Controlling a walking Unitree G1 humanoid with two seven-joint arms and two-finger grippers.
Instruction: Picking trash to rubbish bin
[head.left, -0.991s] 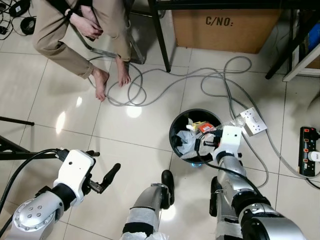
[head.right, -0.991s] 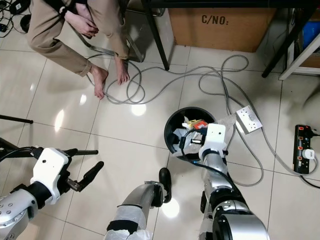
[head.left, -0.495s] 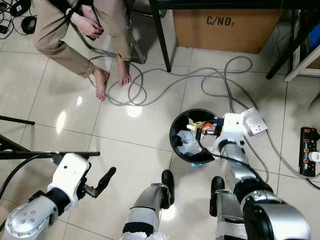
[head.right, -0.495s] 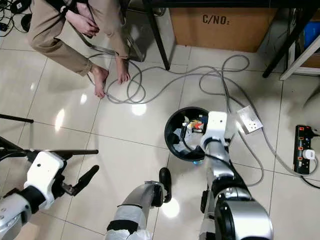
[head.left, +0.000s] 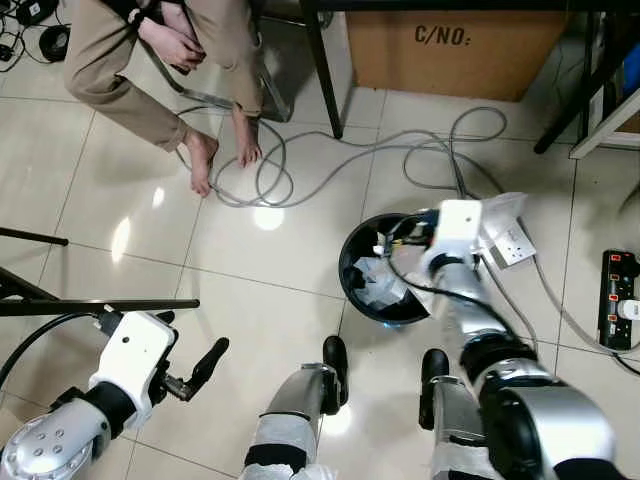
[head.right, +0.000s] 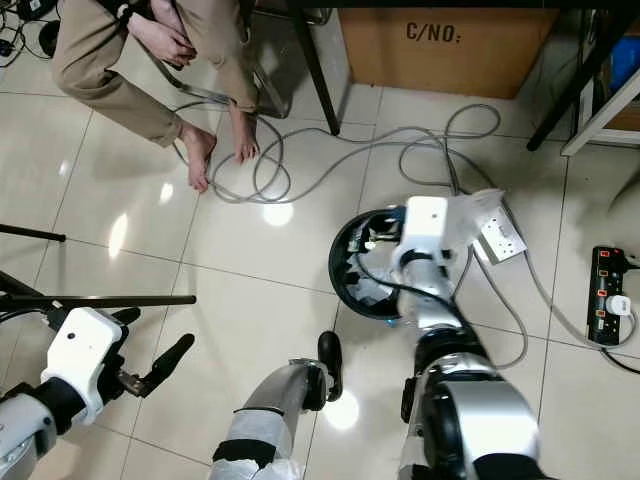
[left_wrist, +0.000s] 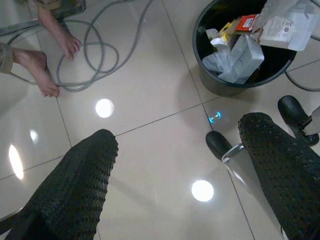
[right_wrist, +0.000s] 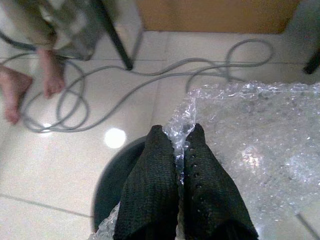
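A round black rubbish bin (head.left: 345, 275) stands on the tiled floor just ahead of my feet, holding crumpled white wrapping (left_wrist: 235, 55) and an orange packet (left_wrist: 247, 22). My right gripper (right_wrist: 181, 142) is shut on the edge of a clear bubble wrap sheet (right_wrist: 250, 135). It holds the sheet over the bin's far right rim, and the sheet (head.left: 503, 208) spreads out to the right of the white wrist. My left gripper (head.left: 190, 345) hangs low at the left over bare tiles, open, with nothing between its fingers (left_wrist: 80, 170).
A person sits at the far left, bare feet (head.left: 205, 160) beside loops of grey cable (head.left: 270, 170). A white socket box (head.left: 515, 245) lies right of the bin and a black power strip (head.left: 615, 300) further right. A cardboard box (head.left: 450, 45) and a black table leg (head.left: 320, 70) stand behind.
My right gripper has moved a little up and forward from over the bin's contents to its far rim, and the bubble wrap now shows beside the wrist. The left arm has sunk back slightly.
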